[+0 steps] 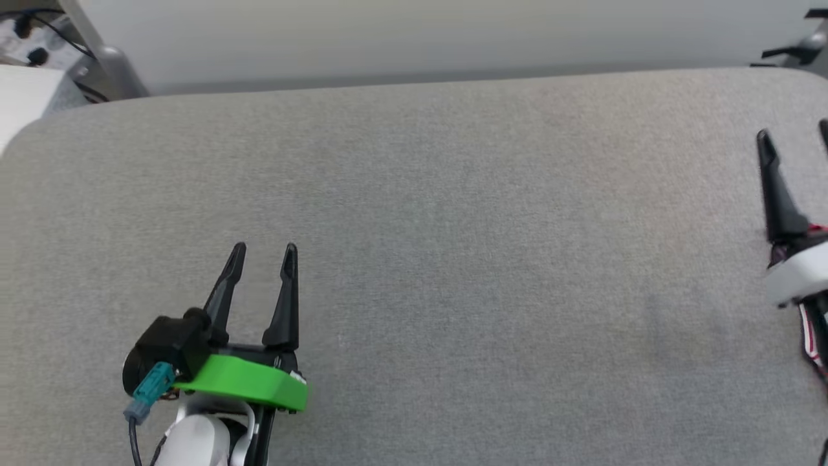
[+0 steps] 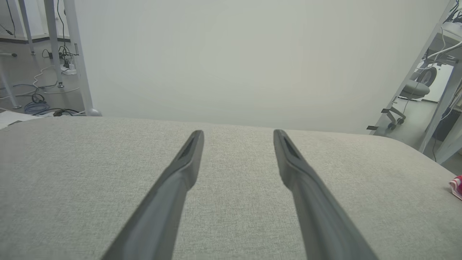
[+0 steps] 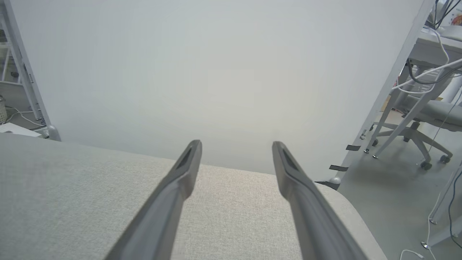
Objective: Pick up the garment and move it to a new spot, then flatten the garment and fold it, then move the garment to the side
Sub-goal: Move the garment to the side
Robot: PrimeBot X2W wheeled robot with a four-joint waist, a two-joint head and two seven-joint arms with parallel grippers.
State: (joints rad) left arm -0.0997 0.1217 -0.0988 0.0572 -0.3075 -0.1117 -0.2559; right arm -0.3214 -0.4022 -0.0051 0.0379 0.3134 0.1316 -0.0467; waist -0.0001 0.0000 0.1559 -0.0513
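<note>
Nothing readable is showing: no text, label, brand, number or sign is appearing legibly. The sliver of the garment [image 2: 457,187] is showing only red and white.

The right claw [image 3: 235,143] is held with fingers [image 3: 173,195] spread apart above the grey fabric tabletop [image 3: 72,202]; a white panel [image 3: 216,72] is seen behind it.

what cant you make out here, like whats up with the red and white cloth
- Red-and-white striped garment: left wrist view, cut off by the right edge; just a corner visible, fold state unknowable.
- Right gripper: head view, one dark finger cut by the right edge.
</note>
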